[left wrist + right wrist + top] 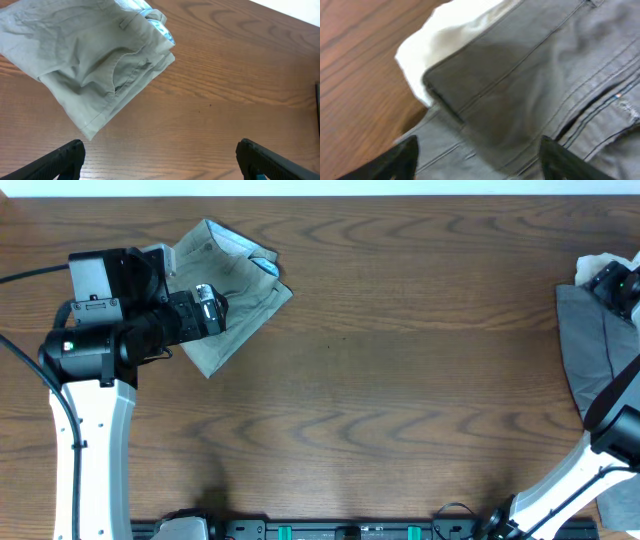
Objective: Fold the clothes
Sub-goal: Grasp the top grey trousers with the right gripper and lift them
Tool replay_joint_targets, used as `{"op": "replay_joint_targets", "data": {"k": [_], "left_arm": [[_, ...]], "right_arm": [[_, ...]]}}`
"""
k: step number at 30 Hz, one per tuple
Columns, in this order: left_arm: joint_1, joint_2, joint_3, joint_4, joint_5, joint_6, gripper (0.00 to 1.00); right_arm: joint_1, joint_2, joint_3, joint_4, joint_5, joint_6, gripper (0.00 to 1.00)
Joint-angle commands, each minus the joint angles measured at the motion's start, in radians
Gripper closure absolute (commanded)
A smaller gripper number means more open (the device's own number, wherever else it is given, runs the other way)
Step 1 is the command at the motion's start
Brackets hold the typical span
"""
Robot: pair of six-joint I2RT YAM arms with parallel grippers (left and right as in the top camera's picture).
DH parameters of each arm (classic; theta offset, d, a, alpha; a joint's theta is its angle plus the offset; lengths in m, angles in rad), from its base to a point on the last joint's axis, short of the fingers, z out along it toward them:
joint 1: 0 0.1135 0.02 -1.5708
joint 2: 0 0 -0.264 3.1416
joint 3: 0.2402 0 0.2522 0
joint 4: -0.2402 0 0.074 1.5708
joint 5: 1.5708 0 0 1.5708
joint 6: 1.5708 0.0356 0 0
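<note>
Folded khaki-olive shorts (232, 300) lie at the table's back left; the left wrist view shows their pocket and pale lining (95, 60). My left gripper (205, 310) is open and empty, hovering over the shorts' left part; its fingertips (160, 157) frame bare wood. Mid-grey shorts (590, 350) lie at the far right edge, with white fabric (598, 265) at their back. My right gripper (622, 285) is open, right above the grey shorts' seams (520, 95); its fingertips (480, 157) spread over the cloth. The white fabric also shows in the right wrist view (440, 45).
The wooden table (400, 400) stretches between the two garments. My left arm's base (95, 410) stands at the front left, my right arm (600, 450) at the front right. A dark rail (350, 530) runs along the front edge.
</note>
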Motion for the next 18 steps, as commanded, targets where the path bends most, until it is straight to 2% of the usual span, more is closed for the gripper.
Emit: {"op": "replay_joint_targets", "data": {"k": [1,4,7,10,12,18], "left_arm": [[-0.002,0.0,0.019,-0.005,0.014,-0.01,0.02],[-0.002,0.0,0.019,-0.01,0.014,-0.01,0.02],[-0.002,0.0,0.019,-0.01,0.018,-0.01,0.02],[-0.002,0.0,0.019,-0.01,0.018,-0.01,0.02],[-0.002,0.0,0.019,-0.01,0.018,-0.01,0.02],[-0.002,0.0,0.019,-0.01,0.018,-0.01,0.02]], "right_arm": [[-0.019,0.043,0.016,0.02,0.036,-0.014,0.3],[-0.021,0.066,0.016,0.035,0.039,-0.014,0.34],[-0.022,0.084,0.016,0.042,0.043,-0.014,0.46],[-0.024,0.078,0.019,0.041,0.043,-0.015,0.8],[-0.026,0.053,0.025,0.029,0.039,-0.014,0.98],[-0.023,-0.098,0.025,-0.027,-0.023,-0.077,0.99]]}}
